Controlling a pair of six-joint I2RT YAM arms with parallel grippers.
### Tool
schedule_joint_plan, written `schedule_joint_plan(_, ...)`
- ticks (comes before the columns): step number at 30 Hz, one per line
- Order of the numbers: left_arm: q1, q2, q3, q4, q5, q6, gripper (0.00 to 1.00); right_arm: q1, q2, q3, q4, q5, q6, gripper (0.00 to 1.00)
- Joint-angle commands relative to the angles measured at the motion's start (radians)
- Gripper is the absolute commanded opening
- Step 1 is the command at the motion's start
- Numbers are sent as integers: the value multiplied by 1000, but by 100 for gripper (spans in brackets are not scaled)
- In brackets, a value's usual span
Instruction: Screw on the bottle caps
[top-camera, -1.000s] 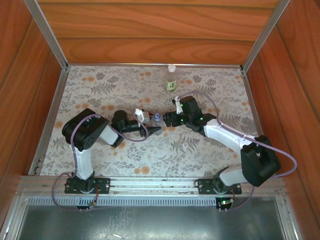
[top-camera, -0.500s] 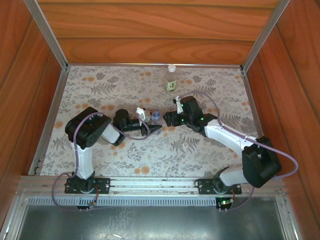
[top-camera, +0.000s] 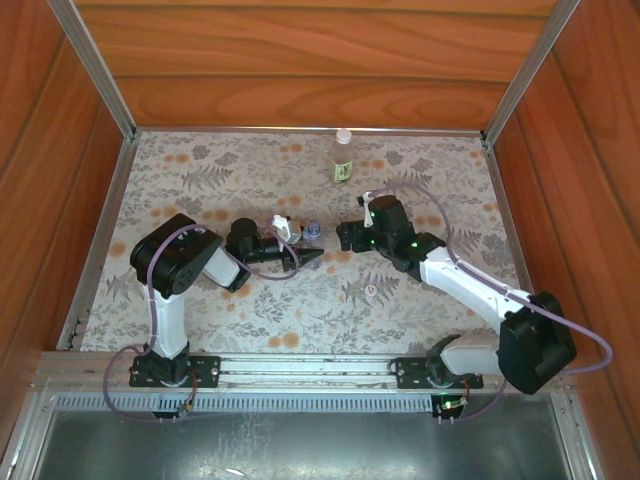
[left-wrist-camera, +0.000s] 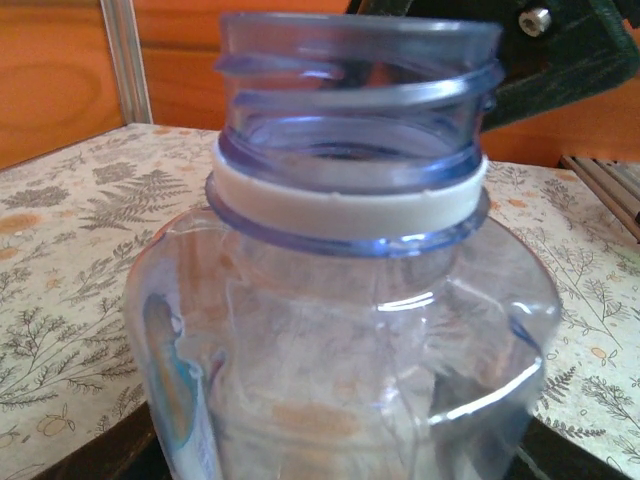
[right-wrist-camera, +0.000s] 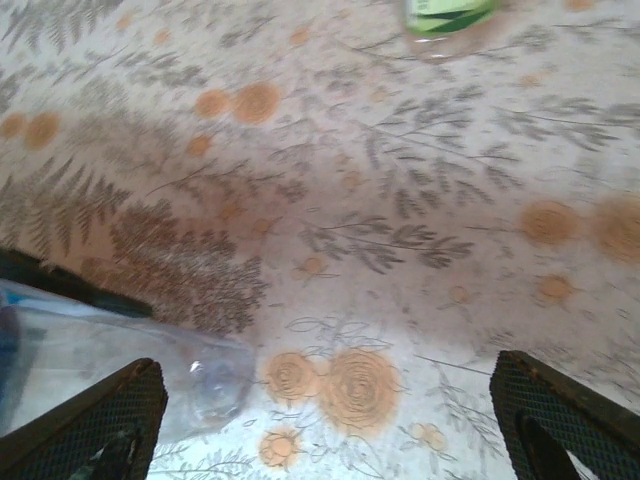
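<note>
Left fingers (left-wrist-camera: 575, 455): clamped on the lower flanks of the bluish bottle (left-wrist-camera: 340, 330), neck upright above them, threads bare, no cap fitted. Right fingers (right-wrist-camera: 95, 420): spread wide, empty, bare worktop (right-wrist-camera: 330, 200) between them, bluish bottle just outside one finger. Loose cap (top-camera: 370, 291): flat on the worktop, behind the right-hand pair, toward that arm's base. Labelled bottle (top-camera: 343, 165): well beyond both pairs, apparently capped already.

Hold the left grasp firm without crushing the thin wall. Fetch the cap with the free pair, pinch by the rim, carry over the neck, seat level, then turn gently. Avoid cross-threading.
</note>
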Motion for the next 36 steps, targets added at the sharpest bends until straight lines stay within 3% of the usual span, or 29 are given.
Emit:
schedule_joint_plan(1,-4,12,6,23,19,6,55,-1,-64,-38,-40,176,89,96)
schedule_joint_plan(3,-4,14,7,24,20,6,55,-1,-98,-51,-86,181,54,100)
schedule_joint_plan(6,-5,17,10,24,19,5,55,-2,-140,-74,-170,90,-53,100)
schedule_joint_plan(11,-4,17,12,24,19,3,55,-5,-174,-106,-298,14,-51,100)
schedule_joint_plan(17,-5,21,15,24,16,-2,56,7,-178,-133,-374,-19,28,77)
schedule_joint_plan(20,-5,22,15,24,16,-1,55,12,-160,-163,-360,-20,93,79)
schedule_joint_plan(36,-5,28,21,24,13,-7,56,92,-25,-208,-292,43,116,54)
